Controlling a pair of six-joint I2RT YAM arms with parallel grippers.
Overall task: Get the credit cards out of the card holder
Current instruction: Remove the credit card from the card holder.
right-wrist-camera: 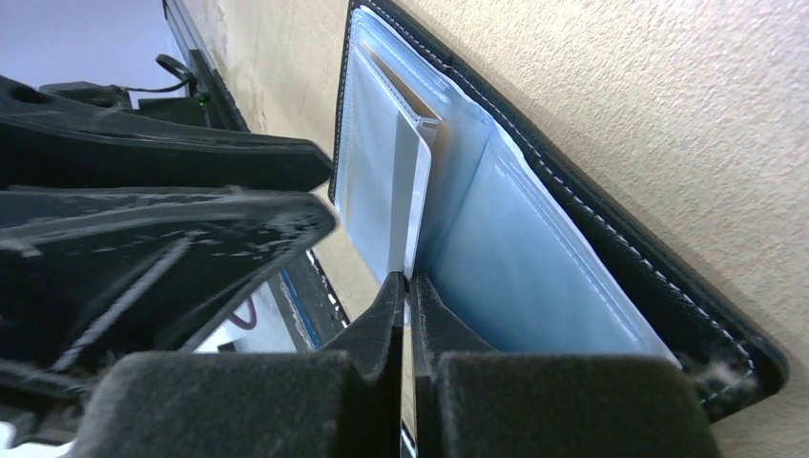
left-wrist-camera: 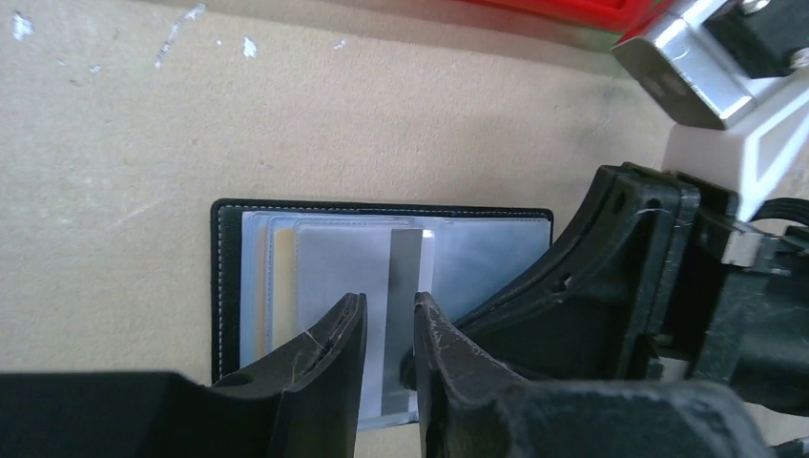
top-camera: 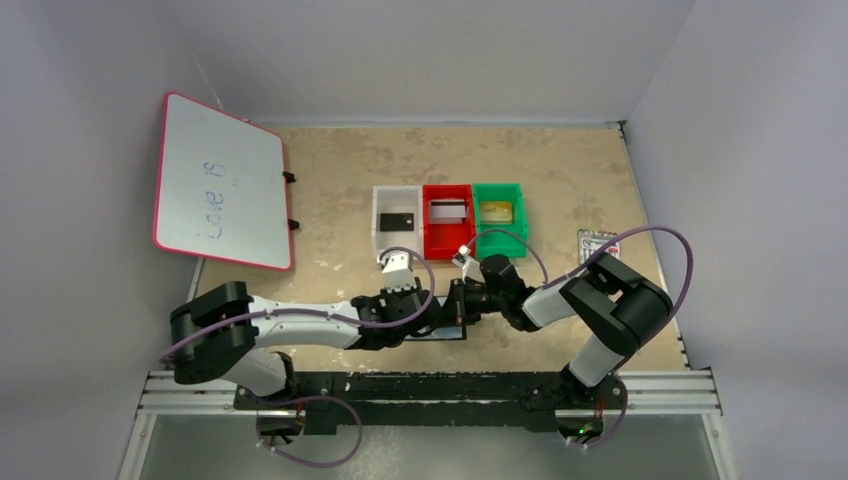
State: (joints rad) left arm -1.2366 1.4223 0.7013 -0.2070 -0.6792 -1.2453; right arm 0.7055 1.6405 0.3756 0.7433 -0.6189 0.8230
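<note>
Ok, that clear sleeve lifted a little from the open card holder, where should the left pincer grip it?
Probably by its free upper edge, coming in from the side. The slightly raised sleeve lies nearly flat on the card holder, which lies open and flat, so its broad faces point mostly up and down. The left pincer is still short of it, jaws apart; close across those faces, beside the right pincer, shut on it.

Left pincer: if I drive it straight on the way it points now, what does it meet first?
Most likely the white card with a grey stripe, which lies in its sleeve beyond the fingertips of the open left pincer; behind it lie the holder's clear sleeves. Depth is hard to judge.
</note>
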